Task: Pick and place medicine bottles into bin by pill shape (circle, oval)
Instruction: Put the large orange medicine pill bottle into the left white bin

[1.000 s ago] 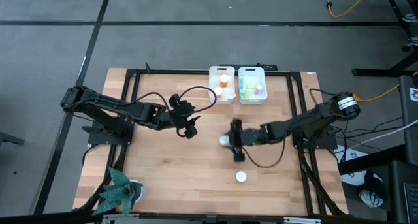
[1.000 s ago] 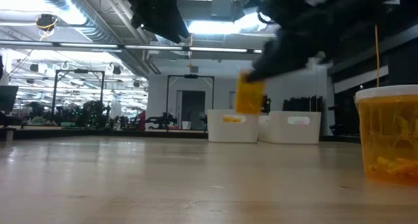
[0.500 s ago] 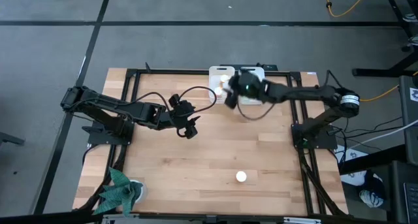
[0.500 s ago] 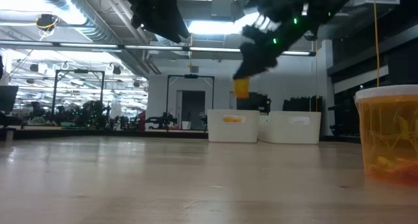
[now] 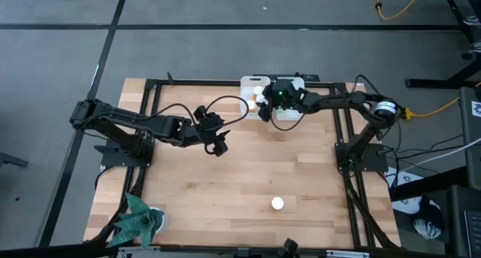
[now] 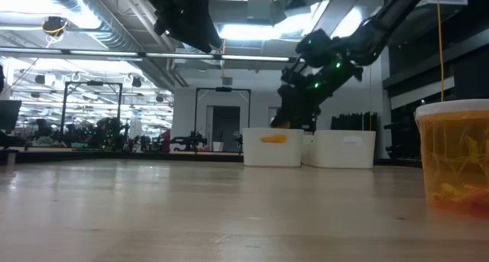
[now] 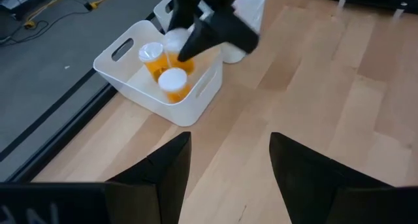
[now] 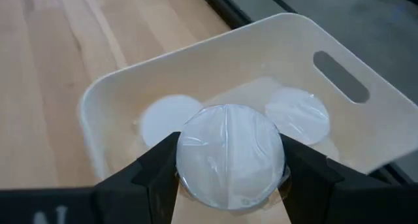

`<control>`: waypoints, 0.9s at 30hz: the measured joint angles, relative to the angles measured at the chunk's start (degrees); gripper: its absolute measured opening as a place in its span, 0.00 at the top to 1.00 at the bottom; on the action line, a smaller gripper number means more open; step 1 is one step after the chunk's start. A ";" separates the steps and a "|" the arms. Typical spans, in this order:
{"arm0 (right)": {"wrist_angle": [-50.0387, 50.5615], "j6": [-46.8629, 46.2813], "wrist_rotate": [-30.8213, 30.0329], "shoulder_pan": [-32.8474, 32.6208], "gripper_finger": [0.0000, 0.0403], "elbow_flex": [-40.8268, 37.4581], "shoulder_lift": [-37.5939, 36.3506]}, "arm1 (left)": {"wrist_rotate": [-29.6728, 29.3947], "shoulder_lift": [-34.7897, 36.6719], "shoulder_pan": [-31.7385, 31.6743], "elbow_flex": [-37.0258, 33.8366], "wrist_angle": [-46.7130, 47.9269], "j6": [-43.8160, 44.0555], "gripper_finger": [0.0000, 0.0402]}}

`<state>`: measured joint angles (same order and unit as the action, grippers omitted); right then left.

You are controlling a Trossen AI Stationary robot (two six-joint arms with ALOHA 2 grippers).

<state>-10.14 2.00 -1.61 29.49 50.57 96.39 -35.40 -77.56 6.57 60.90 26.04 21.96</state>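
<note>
My right gripper [image 5: 263, 107] is shut on an orange medicine bottle with a white cap [image 8: 228, 155] and holds it in the left white bin [image 5: 255, 96] at the table's far edge. Two more white-capped orange bottles [image 8: 171, 116] [image 8: 297, 113] stand in that bin. The right white bin [image 5: 290, 98] holds small green and pink bottles. One more orange bottle [image 5: 278, 204] stands on the table near the front edge. My left gripper [image 5: 219, 147] hangs open and empty above the table's middle left. My right gripper pinches the bottle's round white cap [image 8: 196, 159] between its two fingers [image 8: 157, 168], one on each side. The fingers come from above and slant down. The bottle hangs upright inside the bin's walls; whether its base rests on the bin floor I cannot tell.
A green spiky toy [image 5: 137, 220] lies at the table's near left corner. The black frame rails [image 5: 150, 122] run along the table's left, right and far sides. Bare wood [image 5: 248, 175] lies between the arms and the front edge.
My right gripper has carried the orange bottle from above the table's middle toward the far edge, then down into the left bin. The bottle has stayed upright in the hold. My left gripper has kept still.
</note>
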 joint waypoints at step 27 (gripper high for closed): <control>-5.02 -1.93 0.15 6.27 0.35 0.09 5.27 | 0.09 0.00 0.09 -0.02 0.07 -0.09 0.50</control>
<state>-15.16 0.07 -1.45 35.77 50.65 101.67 -35.31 -77.56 6.66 60.88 26.11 21.87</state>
